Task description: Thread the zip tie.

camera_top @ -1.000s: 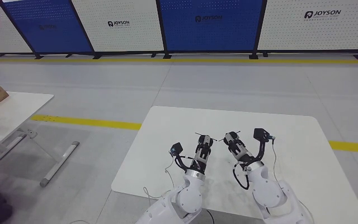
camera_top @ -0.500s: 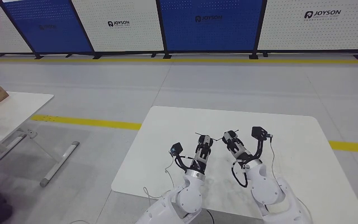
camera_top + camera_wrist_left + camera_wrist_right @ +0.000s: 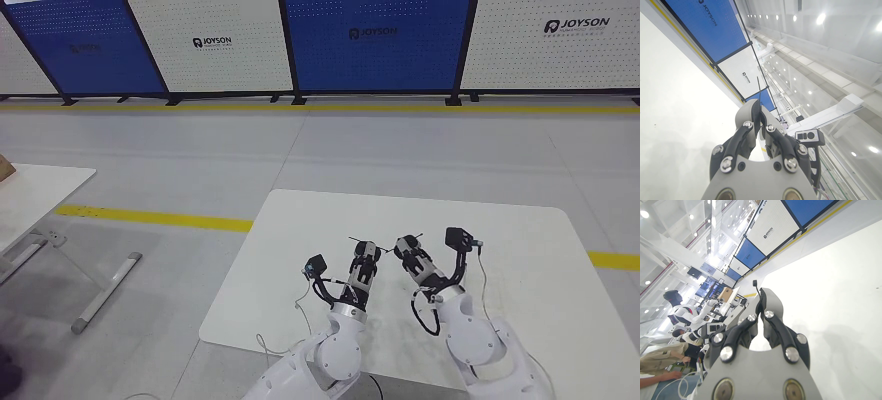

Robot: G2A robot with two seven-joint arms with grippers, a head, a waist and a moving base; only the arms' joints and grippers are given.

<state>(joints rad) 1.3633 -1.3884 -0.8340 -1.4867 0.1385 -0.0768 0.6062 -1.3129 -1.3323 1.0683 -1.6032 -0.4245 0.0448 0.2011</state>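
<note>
Item: black zip tie (image 3: 758, 88), a thin strip held in the air above a white table (image 3: 505, 225) and touching no part of it. Left gripper (image 3: 759, 106): fingers pressed together on the strip, pinching it near its pointed end (image 3: 757, 80), which pokes out past the fingertips. Right gripper (image 3: 761, 294): fingers likewise pressed together on the strip, pinching it just below its small square head (image 3: 754, 283), which stands clear of the fingertips on a short neck. How the strip runs between the two pinched ends cannot be made out. Position, top view: left gripper (image 3: 366, 249) and right gripper (image 3: 405, 244) sit side by side over the near middle of the table, close but apart, both pointing away from the robot; a fine black end shows at each. Surroundings: grey floor with a yellow line (image 3: 150, 216); a row of blue and white panels (image 3: 375, 40) beyond; corner of a second white table (image 3: 40, 190) off to the left.
</note>
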